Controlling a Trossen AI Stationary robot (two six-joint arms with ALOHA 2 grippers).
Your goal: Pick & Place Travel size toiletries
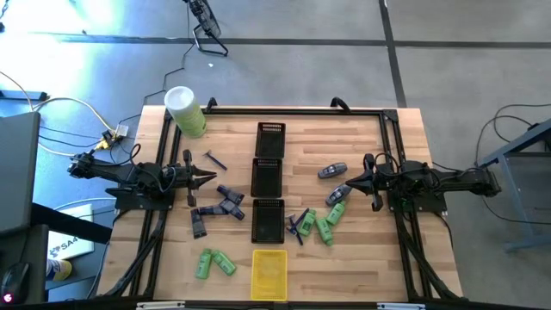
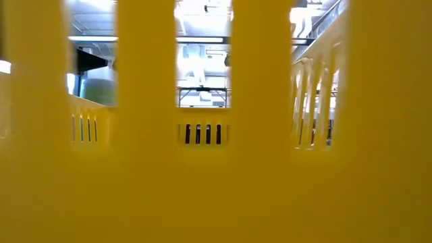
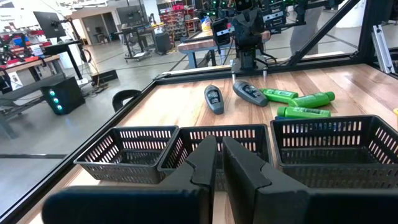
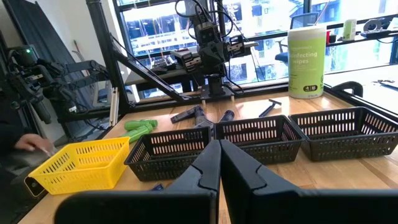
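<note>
The travel size toiletries lie loose on the wooden table. Purple-grey tubes point(image 1: 219, 205), a thin dark stick point(image 1: 214, 159) and green bottles point(image 1: 213, 263) lie on the left side. Two grey-blue oval pieces point(image 1: 331, 170) and more green bottles point(image 1: 327, 226) lie on the right side. My left gripper point(image 1: 207, 179) hovers shut and level just above the tubes' far side, pointing at the black trays point(image 1: 269, 176). My right gripper point(image 1: 351, 181) hovers shut and level between the oval pieces, facing the same trays. Both hold nothing.
Three black trays stand in a row down the table's middle, with a yellow tray point(image 1: 269, 274) at the near edge; its wall fills the low view point(image 2: 216, 175). A big pale-green cylinder point(image 1: 185, 112) stands at the far left corner. A person's hand point(image 4: 30, 143) shows beside the table.
</note>
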